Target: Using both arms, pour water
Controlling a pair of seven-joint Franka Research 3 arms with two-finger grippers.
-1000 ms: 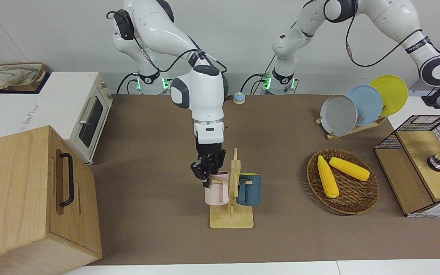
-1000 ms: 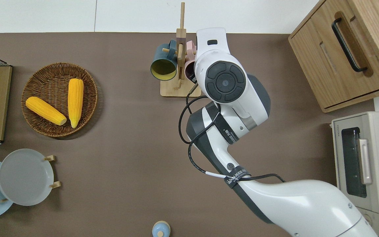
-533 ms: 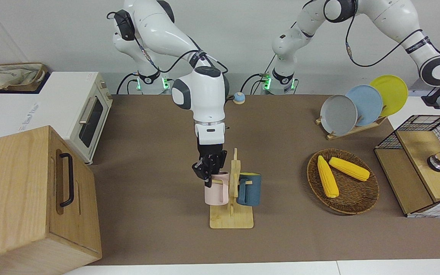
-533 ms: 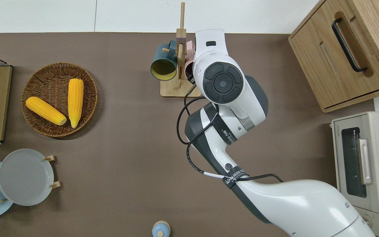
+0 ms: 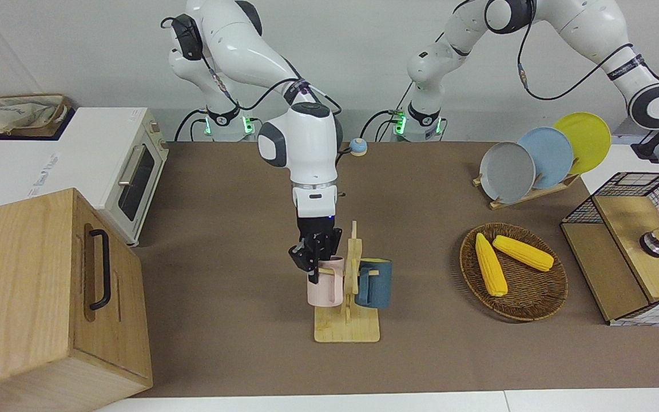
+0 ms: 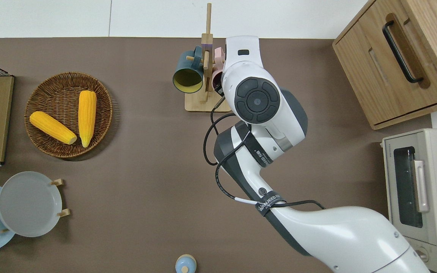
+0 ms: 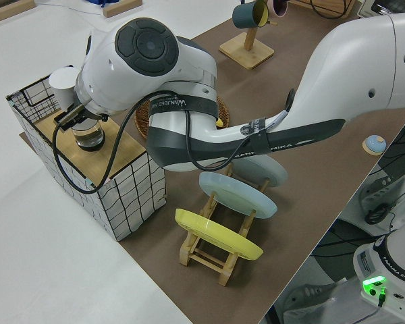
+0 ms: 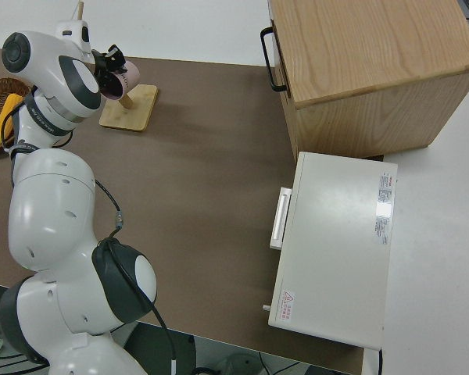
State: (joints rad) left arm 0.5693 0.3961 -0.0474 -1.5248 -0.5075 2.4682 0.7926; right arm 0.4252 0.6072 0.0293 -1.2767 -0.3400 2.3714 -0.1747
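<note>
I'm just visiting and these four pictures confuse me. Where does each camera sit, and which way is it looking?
Front: across the table, facing both arms; right gripper at the pink mug.
Overhead: straight down; the right arm covers most of that mug.
Left side: raised at the left arm's end; left gripper over a glass.
Right side: above the right arm, looking along its reach.
The mug rack appears in all four.

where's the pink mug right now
The pink mug hangs on the wooden mug rack mid-table, beside the blue mug, with the right gripper at its rim.
</note>
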